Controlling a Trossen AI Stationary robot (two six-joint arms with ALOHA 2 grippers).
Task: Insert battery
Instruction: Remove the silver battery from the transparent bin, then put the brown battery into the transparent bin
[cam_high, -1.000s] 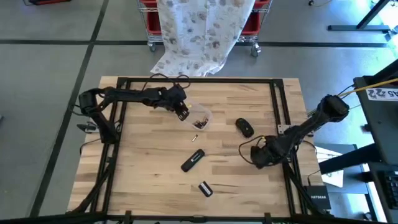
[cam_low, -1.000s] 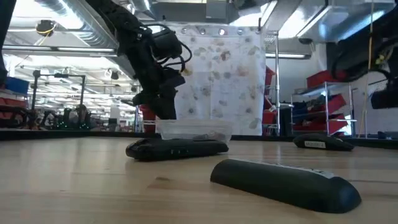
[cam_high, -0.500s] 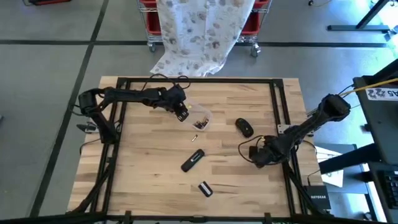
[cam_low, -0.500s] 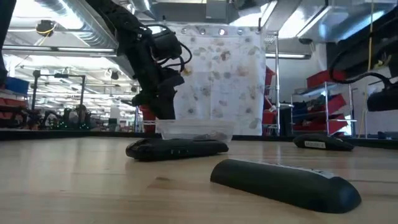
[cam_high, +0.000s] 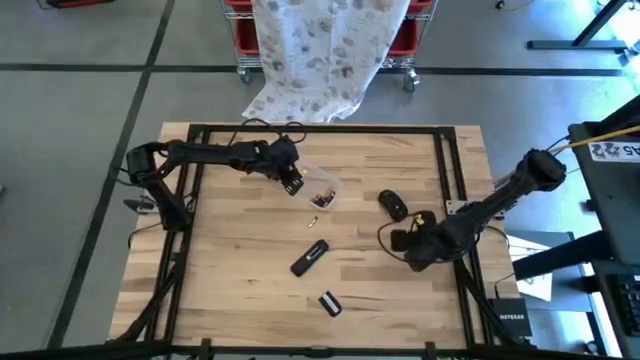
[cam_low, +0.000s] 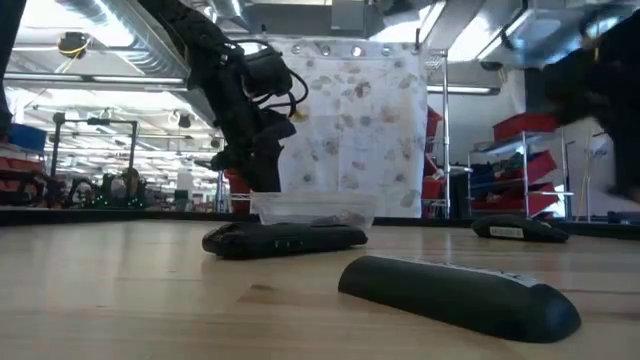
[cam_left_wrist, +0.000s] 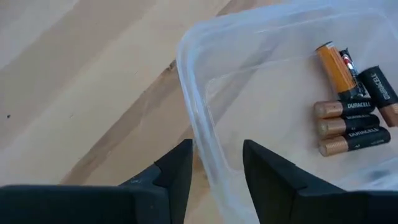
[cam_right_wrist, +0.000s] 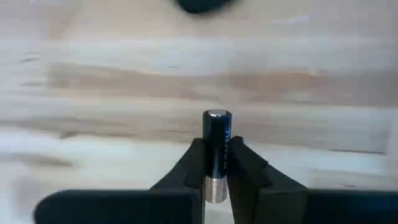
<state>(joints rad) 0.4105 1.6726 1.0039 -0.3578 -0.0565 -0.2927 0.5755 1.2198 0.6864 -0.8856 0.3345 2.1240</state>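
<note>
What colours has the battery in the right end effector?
Black with a copper end; the battery shows best in the right wrist view.

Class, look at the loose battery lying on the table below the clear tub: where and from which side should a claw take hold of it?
Grip the battery across its middle, coming straight down from above. It is a small cylinder lying flat on bare wood, apart from the tub and the remote, so the fingers should close across its round sides, not its ends.

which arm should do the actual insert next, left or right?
Right, probably. The right gripper is shut on a battery and free over the table. The left gripper has its fingers either side of the clear container's wall, holding no battery.
</note>
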